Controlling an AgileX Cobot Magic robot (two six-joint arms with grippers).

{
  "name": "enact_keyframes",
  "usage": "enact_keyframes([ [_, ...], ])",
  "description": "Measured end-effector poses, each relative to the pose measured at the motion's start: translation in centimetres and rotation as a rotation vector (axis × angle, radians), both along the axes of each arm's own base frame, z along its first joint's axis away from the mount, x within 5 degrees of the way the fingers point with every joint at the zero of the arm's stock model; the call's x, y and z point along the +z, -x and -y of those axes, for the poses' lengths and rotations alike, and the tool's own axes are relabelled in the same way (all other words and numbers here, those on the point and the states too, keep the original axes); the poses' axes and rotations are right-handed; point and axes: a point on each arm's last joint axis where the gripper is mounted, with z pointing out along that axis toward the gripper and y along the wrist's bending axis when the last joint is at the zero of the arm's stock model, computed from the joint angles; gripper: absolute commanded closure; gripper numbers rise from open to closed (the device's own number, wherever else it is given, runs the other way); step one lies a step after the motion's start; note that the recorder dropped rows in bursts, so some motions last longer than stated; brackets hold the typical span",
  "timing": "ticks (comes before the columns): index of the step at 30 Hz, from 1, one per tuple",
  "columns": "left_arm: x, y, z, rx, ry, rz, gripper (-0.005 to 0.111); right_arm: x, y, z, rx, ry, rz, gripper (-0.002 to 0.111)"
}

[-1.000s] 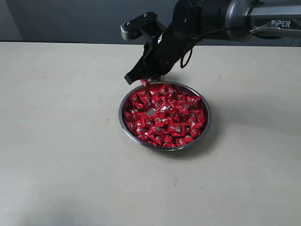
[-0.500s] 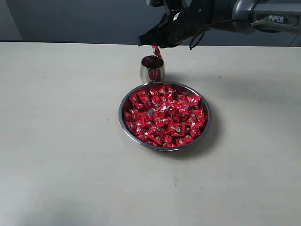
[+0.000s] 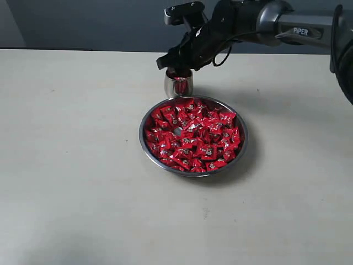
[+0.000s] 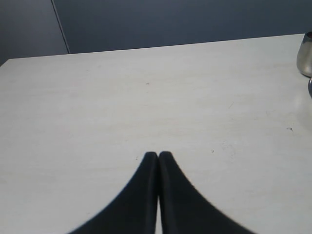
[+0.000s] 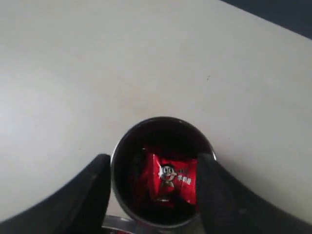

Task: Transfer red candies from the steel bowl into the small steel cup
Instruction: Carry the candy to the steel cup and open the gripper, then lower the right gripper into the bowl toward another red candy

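The steel bowl (image 3: 142,141) sits mid-table, heaped with red candies (image 3: 193,135). Just behind its far rim stands the small steel cup (image 3: 178,85). My right gripper (image 3: 174,67) hovers directly over the cup's mouth. In the right wrist view it (image 5: 155,158) is open, one finger on each side of the cup (image 5: 161,127). A red candy (image 5: 173,178) lies inside the cup, gripped by neither finger. My left gripper (image 4: 158,155) is shut and empty over bare table, with the cup (image 4: 305,56) at that view's edge.
The pale table (image 3: 71,165) stretches wide on every side of the bowl. A dark wall runs along its far edge. The right arm (image 3: 259,19) reaches in from the upper right, above the table behind the bowl.
The right gripper lifted a candy from the bowl's far rim, carried it over the cup, then dropped lower and opened. The candy now lies in the cup.
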Motion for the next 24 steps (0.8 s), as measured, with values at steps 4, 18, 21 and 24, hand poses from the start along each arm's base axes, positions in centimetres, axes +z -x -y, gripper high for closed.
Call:
enact_keyframes([
  [4, 0.0, 0.0, 0.0, 0.0, 0.0, 0.0, 0.106, 1.4, 0.6, 0.2, 0.02, 0.015, -0.025, 0.07],
  [18, 0.0, 0.0, 0.0, 0.0, 0.0, 0.0, 0.106, 3.2, 4.2, 2.1, 0.117, 0.169, -0.271, 0.092],
  [21, 0.0, 0.0, 0.0, 0.0, 0.0, 0.0, 0.106, 1.5, 4.4, 2.4, 0.117, 0.21, -0.294, 0.092],
  [24, 0.0, 0.0, 0.0, 0.0, 0.0, 0.0, 0.106, -0.1, 4.3, 2.5, 0.109, 0.231, -0.304, 0.092],
])
